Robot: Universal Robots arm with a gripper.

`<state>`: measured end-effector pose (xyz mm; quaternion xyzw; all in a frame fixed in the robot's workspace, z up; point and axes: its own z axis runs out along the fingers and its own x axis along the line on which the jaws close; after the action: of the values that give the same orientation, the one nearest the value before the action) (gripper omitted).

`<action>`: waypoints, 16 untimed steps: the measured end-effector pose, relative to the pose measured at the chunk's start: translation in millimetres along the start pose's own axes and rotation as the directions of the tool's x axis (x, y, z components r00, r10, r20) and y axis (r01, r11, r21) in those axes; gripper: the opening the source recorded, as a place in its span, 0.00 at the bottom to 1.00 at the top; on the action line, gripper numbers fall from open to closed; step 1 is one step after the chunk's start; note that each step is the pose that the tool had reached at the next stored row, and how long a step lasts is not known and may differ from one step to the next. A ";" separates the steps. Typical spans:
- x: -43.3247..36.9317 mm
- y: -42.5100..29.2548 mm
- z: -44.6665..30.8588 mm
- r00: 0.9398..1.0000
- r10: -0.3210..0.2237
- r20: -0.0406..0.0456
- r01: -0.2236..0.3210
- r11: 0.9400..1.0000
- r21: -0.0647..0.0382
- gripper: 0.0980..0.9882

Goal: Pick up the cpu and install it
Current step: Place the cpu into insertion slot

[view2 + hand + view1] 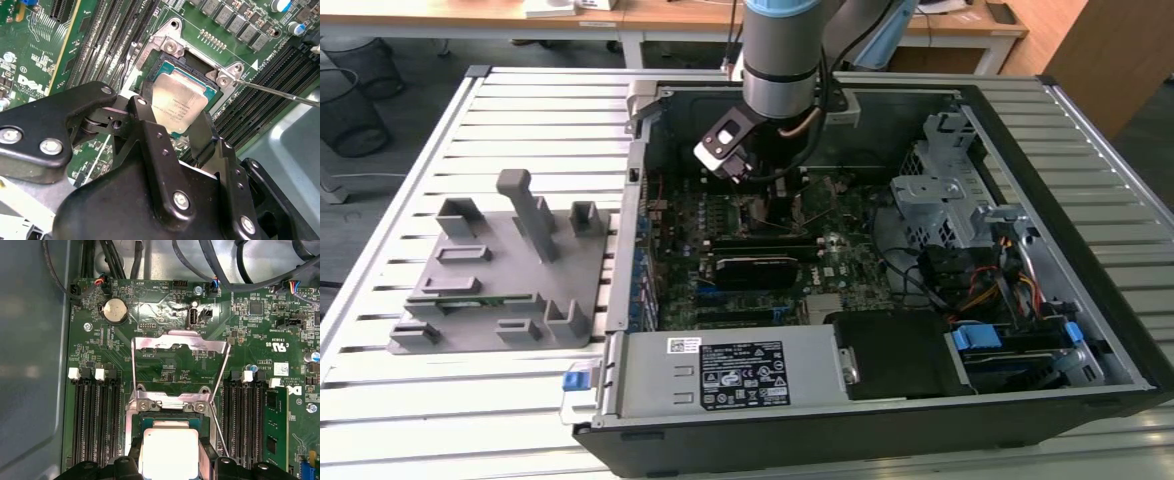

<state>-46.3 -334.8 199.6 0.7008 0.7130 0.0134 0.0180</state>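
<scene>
The cpu, silvery top with a greenish rim, is between my 2 black fingers, so my pincer is clenched on the cpu, 1 finger against each of 2 opposite edges. Both wrist views show it; in the first wrist view the cpu is flanked by the same fingers. It is right over the opening of the socket; I cannot tell whether it is seated or just above. The socket's metal load plate is flipped open, away from the cpu, and the thin wire lever is swung out to 1 side. Banks of long black memory slots run on both sides of the socket, with a round coin battery beyond the plate. In the exterior view my arm reaches down into the open computer case over the green motherboard. Outside the case, toward the exterior view's left, a grey fixture block with upright posts stands on the slatted table, well apart from the cpu.
</scene>
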 end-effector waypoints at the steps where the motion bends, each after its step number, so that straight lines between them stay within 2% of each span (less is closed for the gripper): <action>1: 0.0 -0.3 0.4 1.000 0.001 0.000 -0.001 1.000 0.000 0.48; 16: 0.2 -0.9 5.4 1.000 0.004 0.000 -0.004 1.000 0.000 0.48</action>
<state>-46.9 -334.7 194.2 0.7022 0.7117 0.0133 0.0181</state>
